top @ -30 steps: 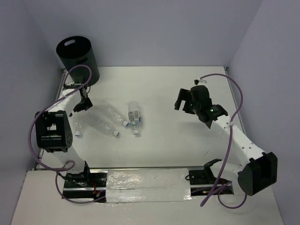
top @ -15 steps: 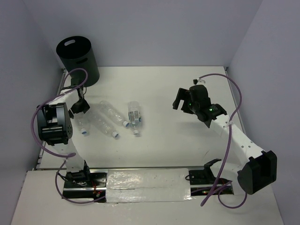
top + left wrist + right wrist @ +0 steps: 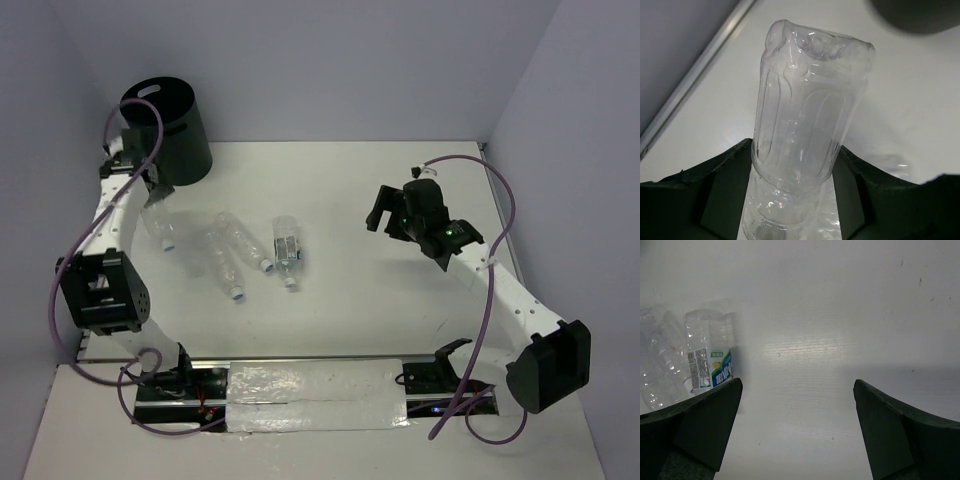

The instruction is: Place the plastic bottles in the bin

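Clear bottle (image 3: 810,100) pinched in left gripper (image 3: 795,170), seemingly lifted beside black bin (image 3: 175,130), right gripper (image 3: 797,385) spread

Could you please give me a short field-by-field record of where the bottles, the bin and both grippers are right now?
left gripper: shut on the held bottle, close beside the bin
right gripper: open, empty, above the table
bin: upright, far left corner
lying on table, left to right: near clear bottle, middle clear bottle, labelled bottle
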